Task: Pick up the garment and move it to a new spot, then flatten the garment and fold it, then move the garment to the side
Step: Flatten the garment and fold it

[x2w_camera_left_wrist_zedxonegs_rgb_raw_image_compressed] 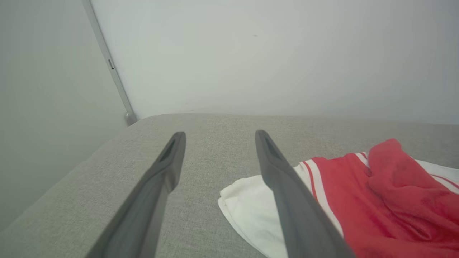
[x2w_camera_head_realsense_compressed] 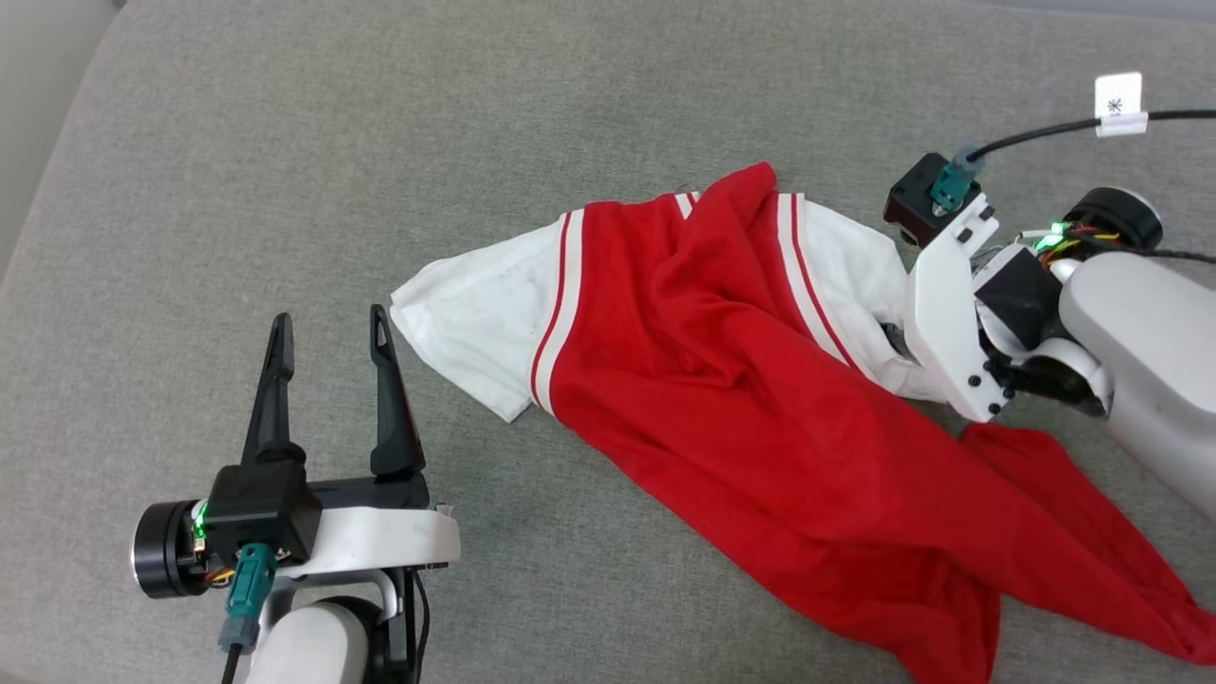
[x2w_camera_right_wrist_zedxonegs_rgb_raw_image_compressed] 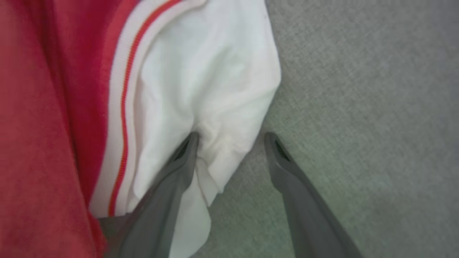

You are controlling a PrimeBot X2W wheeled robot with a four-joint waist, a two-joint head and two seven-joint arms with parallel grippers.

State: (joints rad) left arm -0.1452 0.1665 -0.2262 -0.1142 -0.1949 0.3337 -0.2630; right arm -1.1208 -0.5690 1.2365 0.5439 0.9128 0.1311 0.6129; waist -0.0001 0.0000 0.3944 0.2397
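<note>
Left end effector spread wide, empty, near garment; right end effector spread, straddling white sleeve edge.

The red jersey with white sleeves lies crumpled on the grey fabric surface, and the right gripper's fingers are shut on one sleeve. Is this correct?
No. The right wrist view shows the right gripper open: its fingers stand apart, one tip against the red jersey's white sleeve.

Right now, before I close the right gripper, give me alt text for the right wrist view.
The right gripper is open at the edge of the garment: one finger presses into the bunched white sleeve, the other lies over bare grey cushion. The red body and striped trim run along the left.
</note>
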